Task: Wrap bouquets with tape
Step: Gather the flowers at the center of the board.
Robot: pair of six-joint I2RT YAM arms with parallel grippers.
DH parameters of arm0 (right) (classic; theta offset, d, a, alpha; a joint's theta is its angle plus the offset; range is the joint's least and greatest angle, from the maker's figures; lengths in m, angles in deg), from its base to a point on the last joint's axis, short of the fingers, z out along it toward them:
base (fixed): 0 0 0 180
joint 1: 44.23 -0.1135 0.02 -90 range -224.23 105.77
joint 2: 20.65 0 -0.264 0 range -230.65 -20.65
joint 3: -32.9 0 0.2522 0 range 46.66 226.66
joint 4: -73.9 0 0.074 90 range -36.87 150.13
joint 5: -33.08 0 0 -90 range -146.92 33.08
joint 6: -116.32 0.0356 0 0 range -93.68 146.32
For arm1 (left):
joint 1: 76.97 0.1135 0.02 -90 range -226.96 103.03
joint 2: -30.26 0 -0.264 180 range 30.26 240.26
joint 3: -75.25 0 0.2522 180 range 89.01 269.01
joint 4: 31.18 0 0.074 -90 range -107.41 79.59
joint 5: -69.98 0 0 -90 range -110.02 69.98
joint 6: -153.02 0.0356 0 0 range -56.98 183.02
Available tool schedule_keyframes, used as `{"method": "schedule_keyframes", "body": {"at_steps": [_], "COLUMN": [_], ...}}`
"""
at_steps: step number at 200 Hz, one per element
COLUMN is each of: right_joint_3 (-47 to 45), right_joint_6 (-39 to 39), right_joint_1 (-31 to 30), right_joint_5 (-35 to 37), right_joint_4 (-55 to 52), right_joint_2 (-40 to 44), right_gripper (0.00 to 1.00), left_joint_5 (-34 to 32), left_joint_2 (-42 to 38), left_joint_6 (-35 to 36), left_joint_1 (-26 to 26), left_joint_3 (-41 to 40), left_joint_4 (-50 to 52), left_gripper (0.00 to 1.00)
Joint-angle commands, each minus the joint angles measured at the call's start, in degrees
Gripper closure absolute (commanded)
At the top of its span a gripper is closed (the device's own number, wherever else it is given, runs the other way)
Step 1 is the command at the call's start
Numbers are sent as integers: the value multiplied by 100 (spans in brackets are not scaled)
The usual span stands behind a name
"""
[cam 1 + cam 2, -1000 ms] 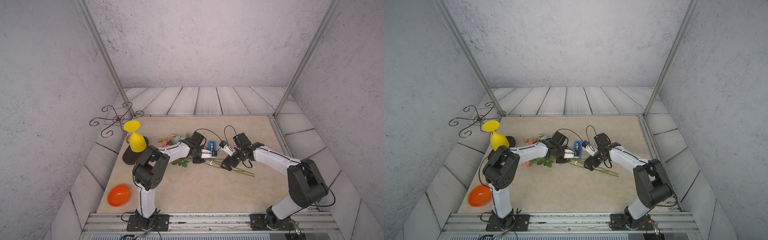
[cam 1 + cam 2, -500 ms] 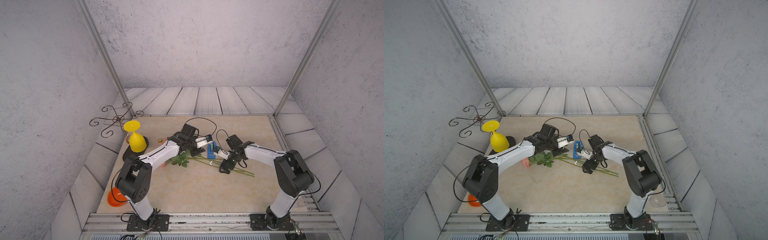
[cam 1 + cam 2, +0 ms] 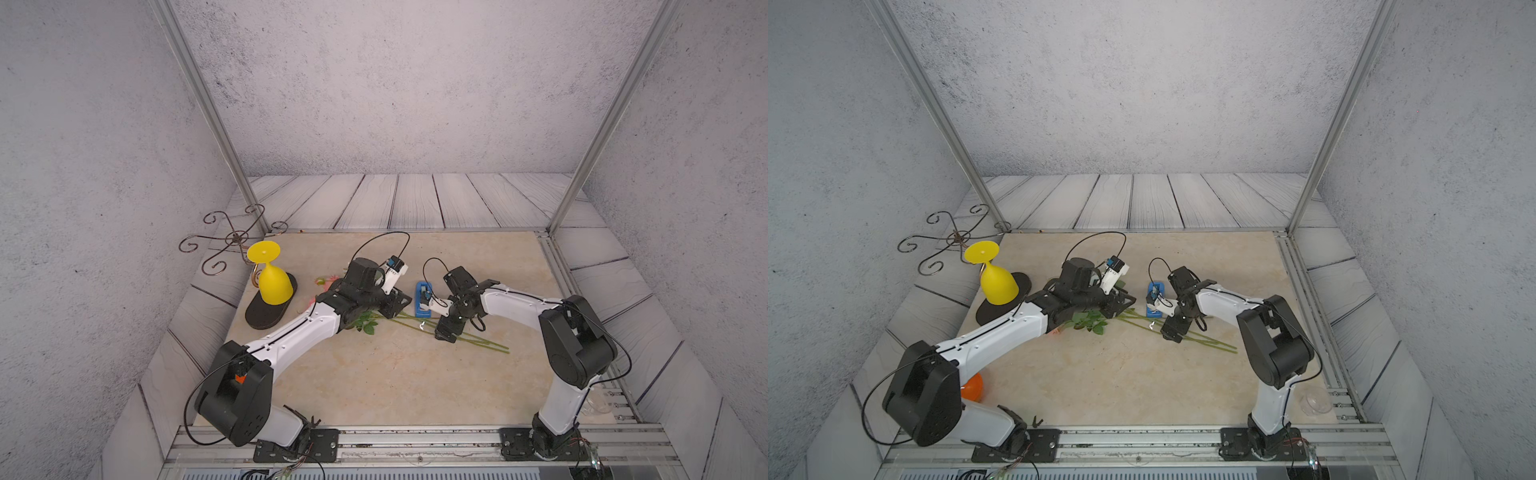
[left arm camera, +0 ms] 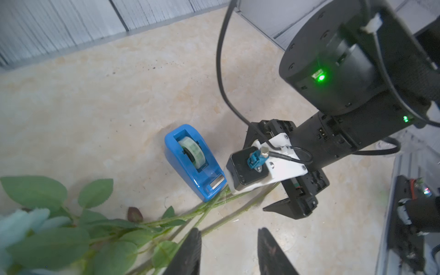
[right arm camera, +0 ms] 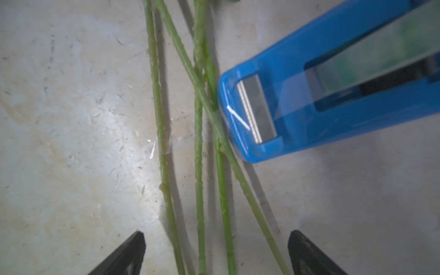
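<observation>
Working low over the flower stems (image 5: 198, 166).
My right jaws gape above them, beside the tape dispenser (image 4: 172, 154); my left jaws sit part open, empty.

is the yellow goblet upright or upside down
Upside down: the yellow goblet stands on its rim on the black oval mat, foot disc uppermost.
</observation>
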Motion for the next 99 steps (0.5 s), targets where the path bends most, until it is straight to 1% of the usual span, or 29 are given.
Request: {"method": "schedule_keyframes", "body": {"at_steps": [1,14,22,44,56,69,99], "right_joint_3": [7,50,100,172,182,213,312], "right_joint_6": [-252,-314,-336,-359,-363,-382,-417], "right_joint_1": [-10,-14,-10,-14,-17,-19,-15], "right_joint_5": [37,-21,-60,-82,-31,0,-38], "right_joint_4": [-62,-178,-280,-372,-370,-416,-550], "right_joint_2": [-208,-306,-360,-444,-504,-583,-686], "right_gripper": [5,5,6,7,9,13,25], "left_joint_5": [-44,-256,-365,-572,-606,-596,-627], "left_joint_2": [-171,-217,-208,-161,-161,-144,-49], "left_joint_6": [-1499,-2134,-2404,-2816,-3081,-3414,-4162], "left_joint_1": [12,12,19,21,21,21,-13], "left_joint_3": [-387,-564,-616,-590,-685,-842,-1187], "left_joint_4": [-707,-803,-747,-187,-166,-295,-673], "left_gripper": [58,59,59,60,61,65,68]}}
